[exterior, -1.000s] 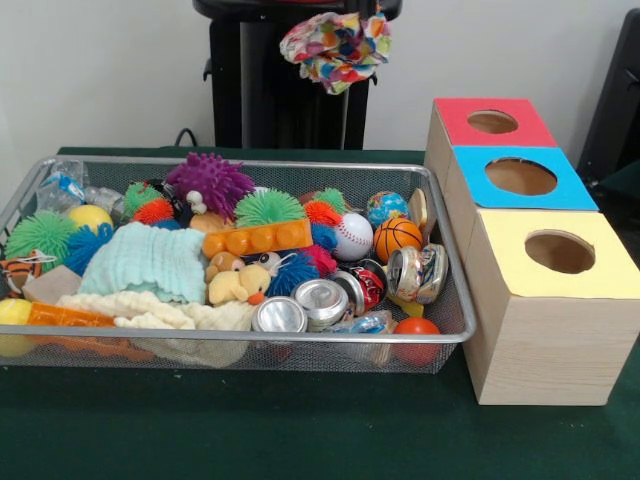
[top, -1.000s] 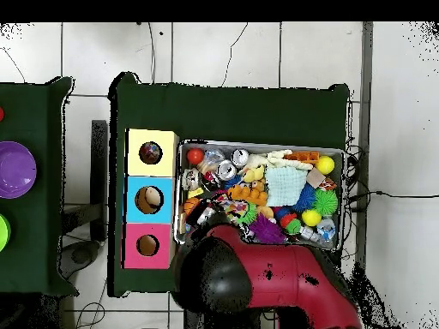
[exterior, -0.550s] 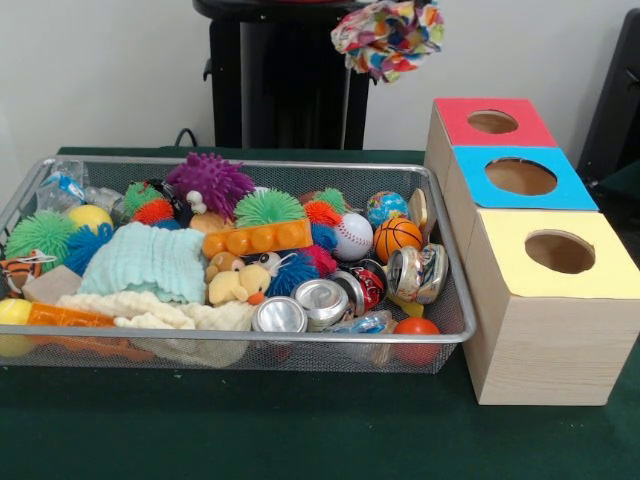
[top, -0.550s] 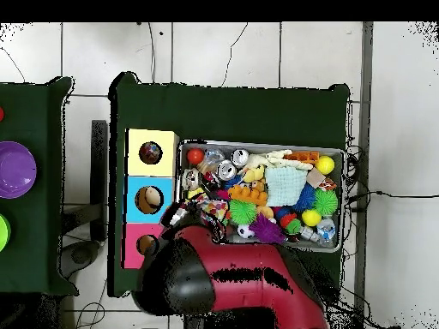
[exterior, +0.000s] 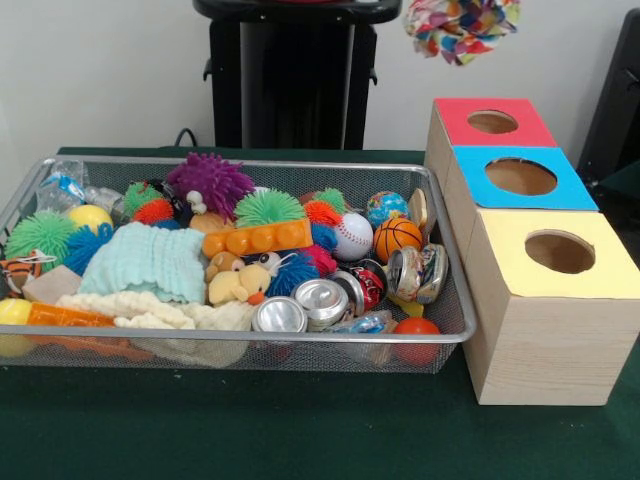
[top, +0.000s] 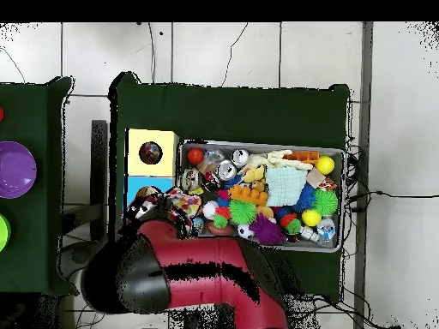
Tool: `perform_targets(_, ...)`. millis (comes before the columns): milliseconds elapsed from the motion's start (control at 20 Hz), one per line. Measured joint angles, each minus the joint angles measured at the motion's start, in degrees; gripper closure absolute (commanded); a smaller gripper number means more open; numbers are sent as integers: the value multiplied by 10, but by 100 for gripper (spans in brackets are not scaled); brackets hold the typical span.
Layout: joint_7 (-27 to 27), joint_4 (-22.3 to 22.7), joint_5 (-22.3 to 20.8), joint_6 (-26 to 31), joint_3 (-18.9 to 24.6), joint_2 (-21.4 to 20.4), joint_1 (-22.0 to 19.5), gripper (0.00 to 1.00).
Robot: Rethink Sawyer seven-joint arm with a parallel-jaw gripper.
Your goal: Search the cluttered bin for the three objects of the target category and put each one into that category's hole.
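A multicoloured patterned cloth (exterior: pixel 462 25) hangs in the air at the top edge of the front view, just above and behind the red-topped box (exterior: pixel 490 122). The gripper holding it is out of sight above that edge. From overhead, the cloth (top: pixel 183 206) shows beside the gripper (top: pixel 153 206) at the end of the red arm, which covers the red box and part of the blue one (top: pixel 137 182). Still in the wire bin (exterior: pixel 250 165) are a mint knitted cloth (exterior: pixel 145 262) and a cream cloth (exterior: pixel 150 310).
The blue-topped box (exterior: pixel 520 177) and yellow-topped box (exterior: pixel 558 252) stand in a row with the red one, right of the bin. The bin holds spiky balls (exterior: pixel 210 182), a baseball (exterior: pixel 352 236), a basketball (exterior: pixel 397 238) and cans (exterior: pixel 322 300). A purple bowl (top: pixel 15 170) sits on a side table.
The hanging cloth has travelled from above the bin's back to above the red box. In the overhead view the arm has swung over toward the boxes.
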Motion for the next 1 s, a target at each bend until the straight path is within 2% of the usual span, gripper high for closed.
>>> perform_targets(250,62,-51,17,0,-41,40,62,100)
perform_targets(400,86,-74,25,0,-59,63,84,100)
perform_targets(650,108,-102,39,0,-84,95,110,100)
perform_targets(1000,112,-132,66,-6,-115,139,142,100)
